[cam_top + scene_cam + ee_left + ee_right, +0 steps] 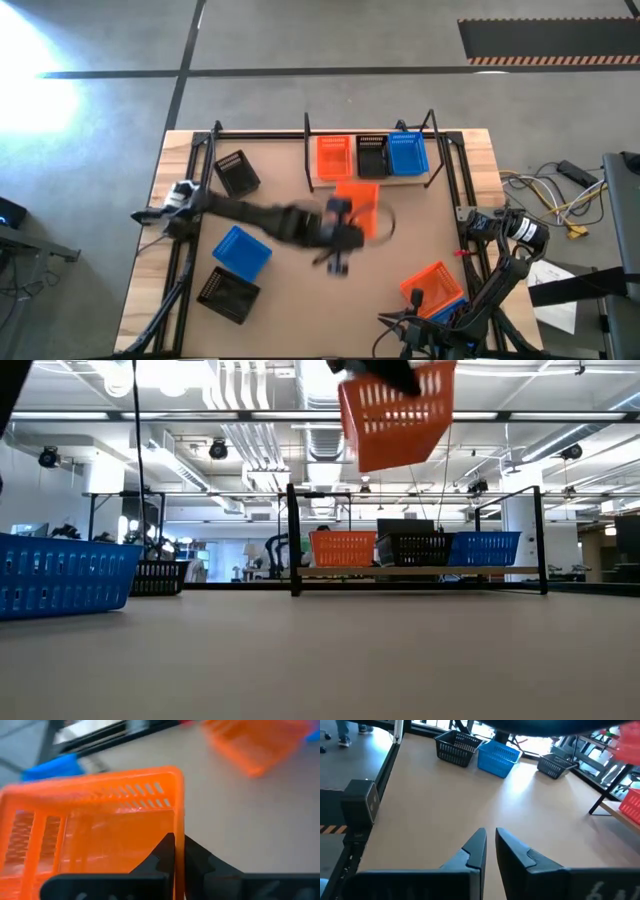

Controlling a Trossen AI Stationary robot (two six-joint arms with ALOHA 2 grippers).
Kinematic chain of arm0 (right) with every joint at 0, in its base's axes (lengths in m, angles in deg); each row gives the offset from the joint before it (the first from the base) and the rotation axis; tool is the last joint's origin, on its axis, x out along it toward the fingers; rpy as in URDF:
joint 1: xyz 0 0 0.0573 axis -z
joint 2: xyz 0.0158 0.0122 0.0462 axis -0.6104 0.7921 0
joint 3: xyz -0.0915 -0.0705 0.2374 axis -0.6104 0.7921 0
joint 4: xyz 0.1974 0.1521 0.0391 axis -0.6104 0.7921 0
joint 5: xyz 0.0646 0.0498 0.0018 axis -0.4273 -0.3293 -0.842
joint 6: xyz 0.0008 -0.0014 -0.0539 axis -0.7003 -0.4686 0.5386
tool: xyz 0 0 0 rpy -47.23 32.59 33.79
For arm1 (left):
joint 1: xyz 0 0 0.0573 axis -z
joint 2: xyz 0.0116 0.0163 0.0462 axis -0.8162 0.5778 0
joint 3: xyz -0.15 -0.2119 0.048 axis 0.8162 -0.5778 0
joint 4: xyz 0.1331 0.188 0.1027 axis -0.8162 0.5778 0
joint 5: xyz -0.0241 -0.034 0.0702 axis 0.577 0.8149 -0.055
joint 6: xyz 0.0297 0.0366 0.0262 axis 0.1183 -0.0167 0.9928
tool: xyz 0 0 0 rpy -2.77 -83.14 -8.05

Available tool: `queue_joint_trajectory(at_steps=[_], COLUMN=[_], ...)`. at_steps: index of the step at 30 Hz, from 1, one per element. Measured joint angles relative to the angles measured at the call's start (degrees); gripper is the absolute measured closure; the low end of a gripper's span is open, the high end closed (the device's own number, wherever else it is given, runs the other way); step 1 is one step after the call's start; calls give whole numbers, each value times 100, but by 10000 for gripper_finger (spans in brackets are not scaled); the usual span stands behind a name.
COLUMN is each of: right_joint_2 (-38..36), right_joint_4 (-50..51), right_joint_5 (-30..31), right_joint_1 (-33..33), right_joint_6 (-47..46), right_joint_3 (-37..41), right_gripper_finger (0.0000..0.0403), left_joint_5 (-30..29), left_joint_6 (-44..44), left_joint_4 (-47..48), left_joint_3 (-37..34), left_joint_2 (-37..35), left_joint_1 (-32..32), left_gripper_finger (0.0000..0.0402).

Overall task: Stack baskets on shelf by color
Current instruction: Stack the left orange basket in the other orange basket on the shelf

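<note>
Here the left gripper (pixel 178 862) pinches the thin rim of an orange basket (pixel 100 825) with slotted plastic walls, lifted above the table just before the wooden shelf (pixel 325 184). There an orange, a black and a blue basket sit side by side. The right gripper (pixel 490 850), nearly closed, waits empty near the table's front edge.
</note>
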Motion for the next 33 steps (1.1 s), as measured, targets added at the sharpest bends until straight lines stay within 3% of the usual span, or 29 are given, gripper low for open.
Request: queue_joint_trajectory(at_steps=[5, 12, 16, 33], right_joint_2=[0, 0, 0, 0], right_joint_4=[-41, -39, -64, -82], right_joint_5=[-2, -46, -46, -46], right_joint_1=[0, -5, -13, -13], right_joint_6=[-69, -188, -188, -188], right_joint_3=[14, 55, 55, 55], right_gripper_finger=[369, 369, 369, 369], left_joint_5=[-5, 44, 356, 391], left_joint_6=[727, 702, 704, 879], left_joint_4=[-1, -181, -243, -575], left_joint_3=[-128, -335, -555, -1213], left_joint_2=[0, 0, 0, 4], left_joint_1=[-1087, -2110, -2340, -2437], left_gripper_finger=[401, 401, 402, 402])
